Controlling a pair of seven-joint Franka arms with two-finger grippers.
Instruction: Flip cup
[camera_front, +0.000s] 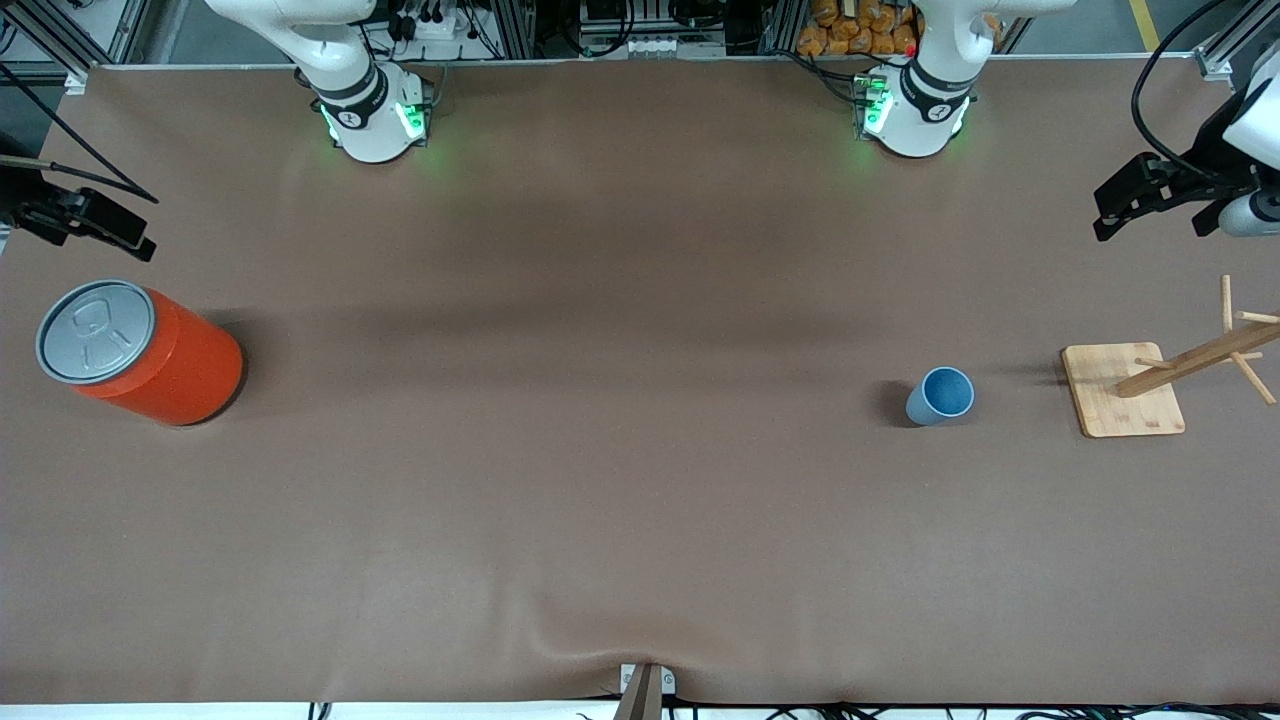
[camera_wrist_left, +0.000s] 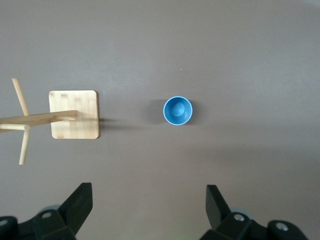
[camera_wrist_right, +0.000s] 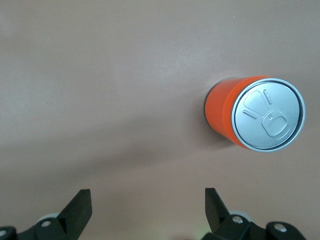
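Cup, small, round and blue (camera_front: 940, 395), plastic by the look, upright on brown cloth-covered worktop (camera_front: 600, 500), mouth up and hollow inside plain to see from left wrist view (camera_wrist_left: 177, 110); just beside square base of pale wooden peg rack (camera_front: 1122, 389), toward right arm's end from it, not touching. Fits equally a cup already turned mouth-up and one waiting to go mouth-down; no telling which from this alone. Easy to reach from above or from the side, with bare cloth all round and only the rack's slanting pegs to avoid. Left pincer (camera_front: 1110, 210) up in the air over the worktop's edge near the rack, black fingers spread wide with nothing between them (camera_wrist_left: 148, 192), looking straight down on cup and rack, probably parked there for a full view. Right pincer (camera_front: 130, 238) likewise high and spread wide on nothing (camera_wrist_right: 147, 195), well apart from the rack at the right arm's end, over the worktop beside a big orange cylindrical can with silver pull-tab lid (camera_front: 145, 355), likely just waiting. Can upright too, well apart from the rack and out of the way. No brand, label or readable writing anywhere: only the embossed tab outline on the can's lid (camera_wrist_right: 265, 116).
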